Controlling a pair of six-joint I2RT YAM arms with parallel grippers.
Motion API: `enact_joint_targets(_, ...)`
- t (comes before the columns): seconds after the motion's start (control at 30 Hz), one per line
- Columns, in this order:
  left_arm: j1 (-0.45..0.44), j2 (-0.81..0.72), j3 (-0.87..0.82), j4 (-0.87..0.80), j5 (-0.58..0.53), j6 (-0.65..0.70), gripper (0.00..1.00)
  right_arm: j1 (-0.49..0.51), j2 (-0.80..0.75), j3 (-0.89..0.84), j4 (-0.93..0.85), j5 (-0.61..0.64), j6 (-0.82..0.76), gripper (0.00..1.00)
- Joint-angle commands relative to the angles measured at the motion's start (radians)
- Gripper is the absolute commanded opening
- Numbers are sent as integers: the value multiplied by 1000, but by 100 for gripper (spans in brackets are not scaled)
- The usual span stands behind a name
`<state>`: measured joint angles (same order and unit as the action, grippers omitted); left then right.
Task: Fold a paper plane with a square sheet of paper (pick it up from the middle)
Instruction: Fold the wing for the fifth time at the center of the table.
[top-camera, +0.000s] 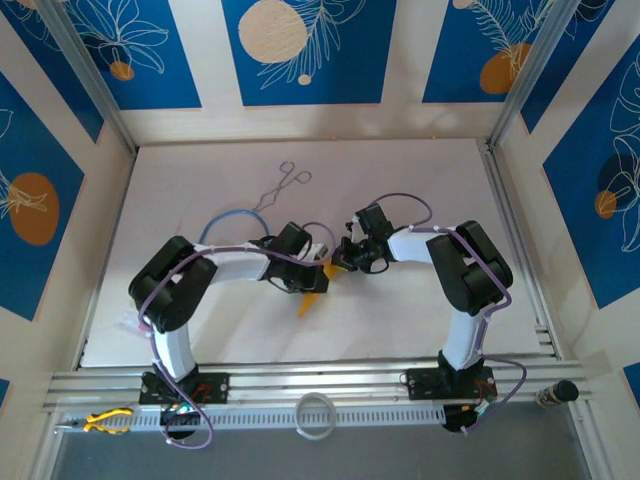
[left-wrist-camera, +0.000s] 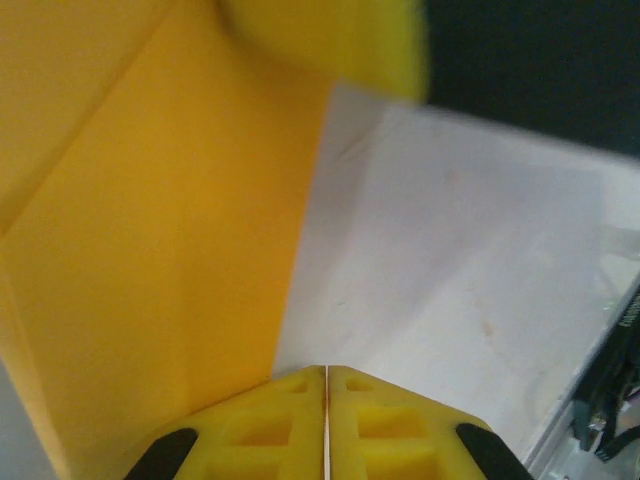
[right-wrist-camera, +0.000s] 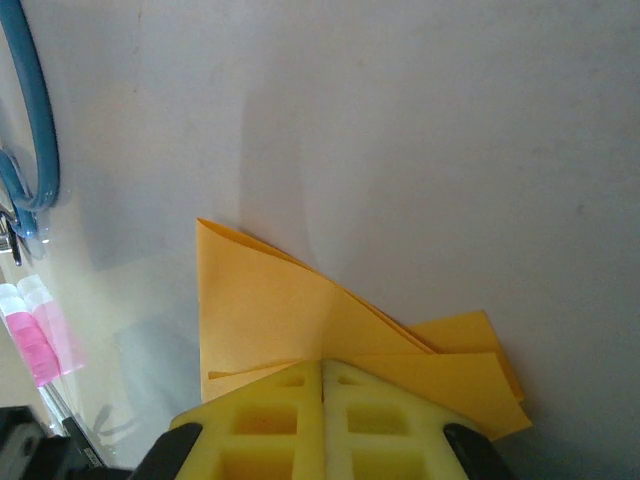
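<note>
Overhead view bright, even, sharp. Wrist views softer; paper plane (left-wrist-camera: 150, 250) near lens blurred; soft shadow on table (right-wrist-camera: 450, 150).

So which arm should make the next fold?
Probably the left. The right gripper pinches the folded paper steady; the left gripper, slightly open, sits beside the paper, seemingly free to press a crease.

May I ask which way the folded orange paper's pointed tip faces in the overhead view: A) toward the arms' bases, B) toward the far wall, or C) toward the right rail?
A: the paper plane narrows to a tip at its lower end in that view, which is the near side.
</note>
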<state>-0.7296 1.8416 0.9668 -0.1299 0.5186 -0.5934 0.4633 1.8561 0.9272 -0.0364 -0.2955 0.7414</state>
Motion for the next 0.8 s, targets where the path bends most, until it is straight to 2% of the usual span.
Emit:
enact_joint_targets(0.0,-16,-1,-17,-63,-14,14,10,-7,35,-30,-56,48,-6,1)
enact_joint_targets(0.33,-31,-143,-194,-85,2,-16,10,5,37,-7,-93,72,-42,1)
enact_joint_targets(0.5,-28,-278,-198,-41,0,-21,10,15,11,4,-75,31,-76,3)
enact_joint_targets(0.63,23,-340,-169,-59,-110,-24,17,23,-82,-10,-31,-7,-81,7)
enact_joint_targets(0.7,65,-321,-154,-78,-130,-18,17,18,-140,-34,-20,9,-67,12)
enact_joint_targets(0.77,100,-286,-131,-101,-136,0,22,1,-188,-66,-19,24,-40,15)
